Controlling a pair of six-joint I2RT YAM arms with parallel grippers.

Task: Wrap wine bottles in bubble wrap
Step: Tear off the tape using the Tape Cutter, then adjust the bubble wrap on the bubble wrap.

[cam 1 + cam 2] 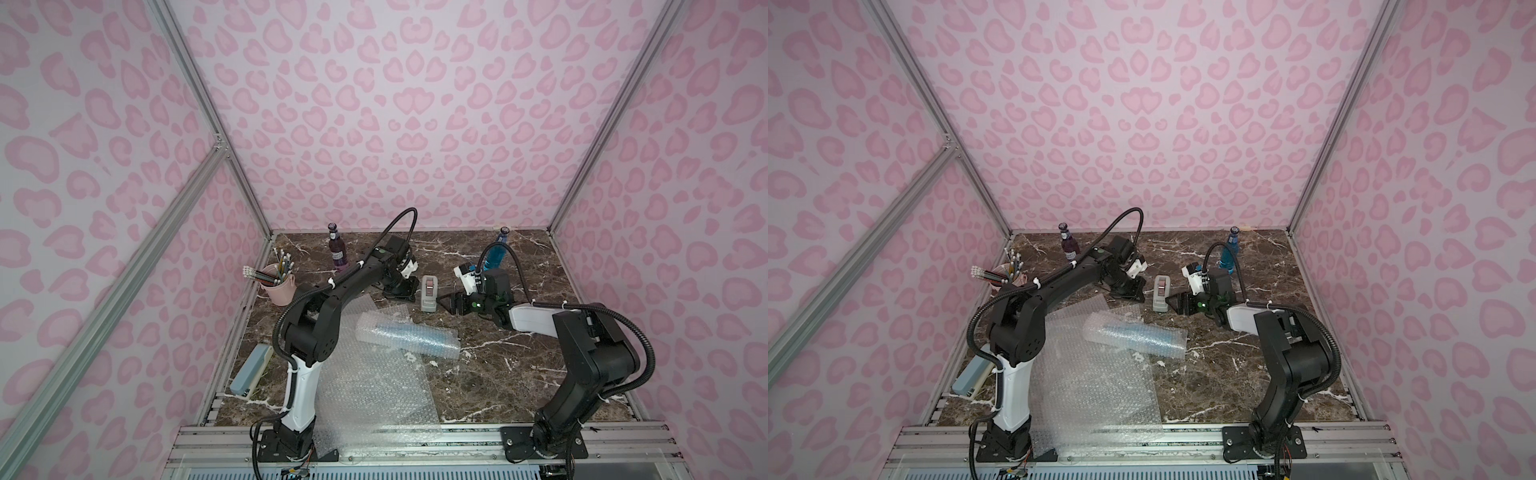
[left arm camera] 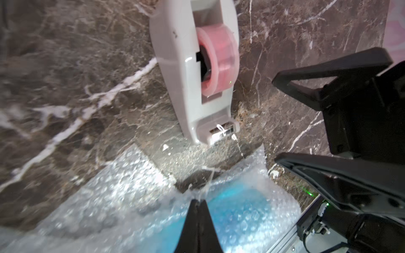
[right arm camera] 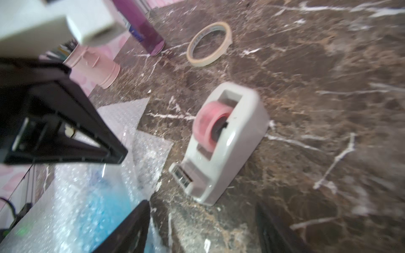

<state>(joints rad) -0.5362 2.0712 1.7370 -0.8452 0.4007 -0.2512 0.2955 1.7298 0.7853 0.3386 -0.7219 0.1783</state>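
Left pincer [image 1: 400, 294], jaws pressed together, points down at mid-table. The blue bottle [image 1: 415, 335], rolled in bubble wrap [image 1: 371, 328], lies near at its 6 o'clock. The tape dispenser [image 1: 429, 293] is at its 3 o'clock. Right pincer [image 1: 451, 305], jaws spread and empty, has the roll at 7 o'clock.

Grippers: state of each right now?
Left gripper: shut, tips together; whether it pinches anything cannot be told.
Right gripper: open, holding nothing.
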